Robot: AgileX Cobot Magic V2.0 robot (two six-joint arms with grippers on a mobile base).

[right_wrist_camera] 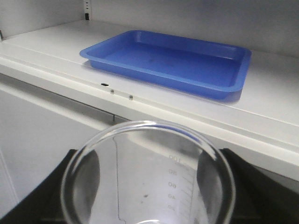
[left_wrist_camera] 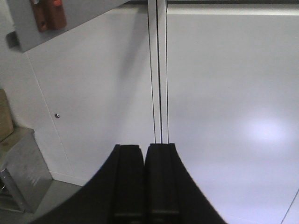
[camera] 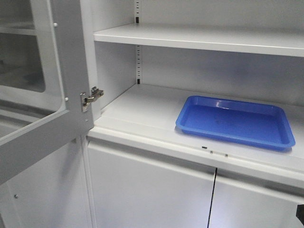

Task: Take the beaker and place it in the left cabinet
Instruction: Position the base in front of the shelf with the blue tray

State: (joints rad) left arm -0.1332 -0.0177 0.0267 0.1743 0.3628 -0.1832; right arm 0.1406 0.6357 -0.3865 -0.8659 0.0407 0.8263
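Now our right gripper (right_wrist_camera: 150, 198), spread wide, clamps the beaker (right_wrist_camera: 154, 179) in front of and below the blue tray (right_wrist_camera: 173, 60) inside the left cabinet (camera: 142, 109); our left gripper (left_wrist_camera: 144, 153) is pressed fully closed.

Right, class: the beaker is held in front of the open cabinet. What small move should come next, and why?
Probably ease the right gripper forward and slightly up, carrying the beaker over the front edge of the shelf. The beaker sits short of that edge, the blue tray lies just beyond, and the door stands open.
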